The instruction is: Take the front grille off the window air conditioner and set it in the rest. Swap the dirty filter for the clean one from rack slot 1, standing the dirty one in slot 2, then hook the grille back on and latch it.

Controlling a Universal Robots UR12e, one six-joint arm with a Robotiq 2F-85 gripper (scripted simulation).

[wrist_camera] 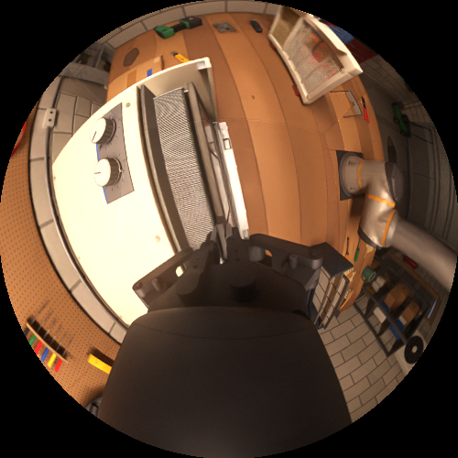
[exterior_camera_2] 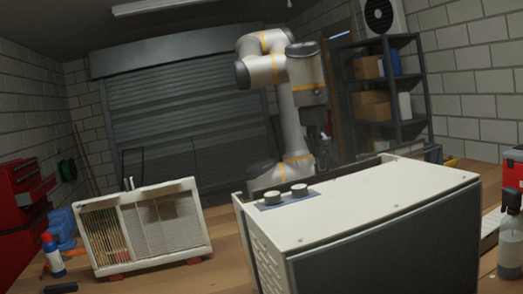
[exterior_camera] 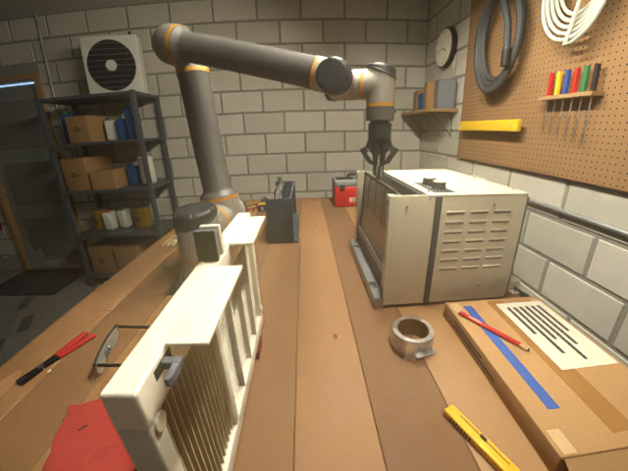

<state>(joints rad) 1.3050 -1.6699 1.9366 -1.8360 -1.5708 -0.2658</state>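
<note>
The dirty filter (wrist_camera: 181, 165), a grey mesh panel, stands in the open front of the window air conditioner (exterior_camera: 441, 233), and I have its top edge clamped in my gripper (exterior_camera: 378, 170) at the end nearest the far wall. The grille (exterior_camera_2: 143, 226) is off the unit. It leans in its rest on the other side of the bench, louvres facing the air conditioner. The dark filter rack (exterior_camera: 281, 213) stands further back on the bench near my base. Its slots are too small to read. From the wrist camera the fingers (wrist_camera: 222, 240) close over the filter's thin frame at the end away from the two control knobs (wrist_camera: 105, 153).
The air conditioner's top front lip sits right beside my fingers. A roll of tape (exterior_camera: 412, 335), a flat cardboard box (exterior_camera: 537, 370) with a red pencil, and a yellow knife (exterior_camera: 474, 437) lie near the unit. A red toolbox (exterior_camera: 344, 191) stands behind it, a spray bottle (exterior_camera_2: 510, 234) beside it.
</note>
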